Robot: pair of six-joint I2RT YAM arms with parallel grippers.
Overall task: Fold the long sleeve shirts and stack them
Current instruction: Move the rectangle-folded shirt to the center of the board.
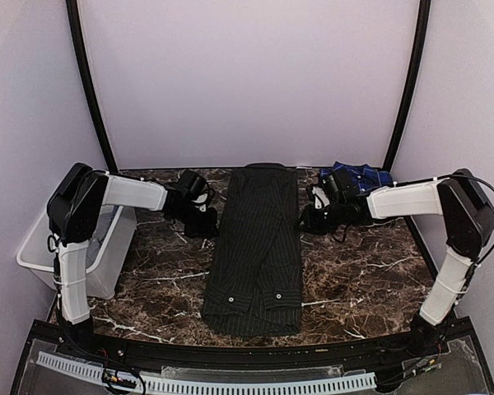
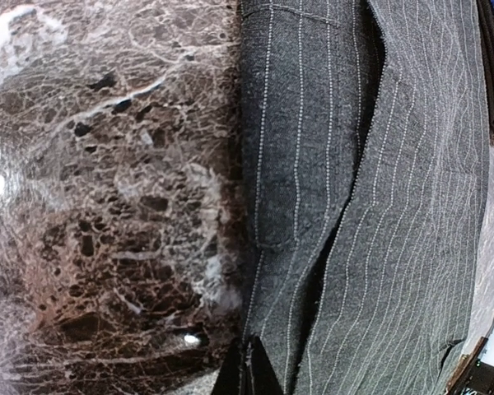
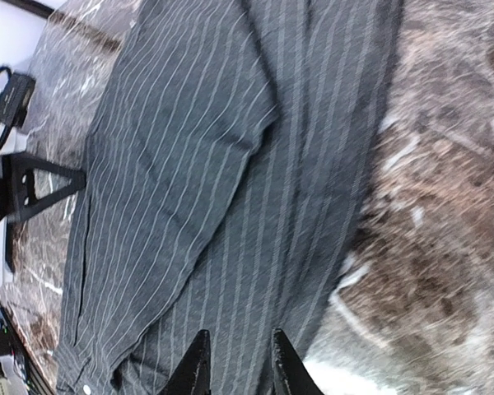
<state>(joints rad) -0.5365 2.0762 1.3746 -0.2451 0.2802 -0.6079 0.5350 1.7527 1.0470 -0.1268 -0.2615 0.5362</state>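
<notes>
Top view: the striped shirt lies in the middle of the table, folded into a long narrow strip running from far to near. Its buttoned cuffs are at the near end. The plaid shirt sits bunched in the far right corner, apart from the striped one. A bin hangs off the table's left edge.

The left gripper is low, just beside the strip's left edge, toward the far end. In the left wrist view its jaws are closed tight, with the tips meeting right at the shirt's edge. I cannot tell whether any cloth is caught between them.

The right gripper is just beside the strip's right edge, opposite the left one. In the right wrist view its fingers stand a little apart with striped cloth showing in the gap, so it grips nothing.
</notes>
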